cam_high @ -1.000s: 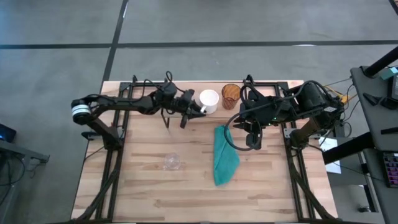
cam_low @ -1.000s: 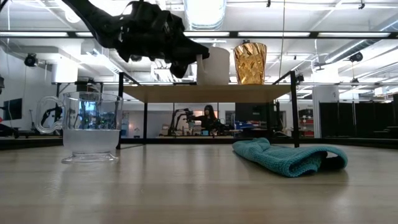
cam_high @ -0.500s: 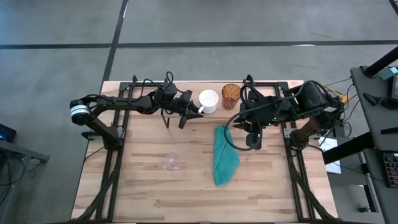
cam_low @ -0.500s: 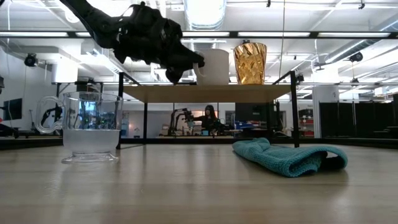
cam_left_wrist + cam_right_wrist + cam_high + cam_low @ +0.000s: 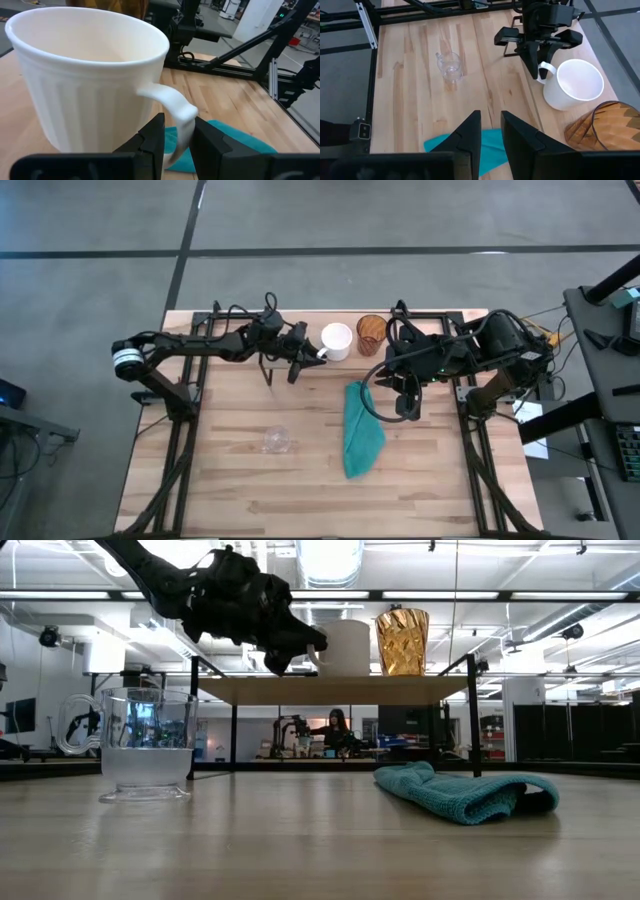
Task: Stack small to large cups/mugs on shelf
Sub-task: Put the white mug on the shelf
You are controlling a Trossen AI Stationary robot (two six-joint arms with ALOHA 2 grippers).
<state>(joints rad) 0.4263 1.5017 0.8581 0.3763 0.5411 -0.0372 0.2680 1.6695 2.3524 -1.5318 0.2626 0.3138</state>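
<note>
Nearest the low camera, the small clear glass [image 5: 147,743] and the crumpled teal cloth [image 5: 466,792] lie on the wooden tabletop [image 5: 320,840]. Farther back, on the wooden-topped shelf [image 5: 340,690], the white ceramic mug [image 5: 345,646] stands beside the amber textured glass cup [image 5: 402,641]. Up there the left gripper [image 5: 176,145] pinches the mug's handle, while the right gripper [image 5: 490,131] hangs above the cloth, fingers slightly parted around nothing.

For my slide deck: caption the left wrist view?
Left gripper fingers straddling the white mug's handle on the shelf, teal cloth below.

grey concrete floor [image 5: 400,215]; ceiling strip lights [image 5: 520,595].
</note>
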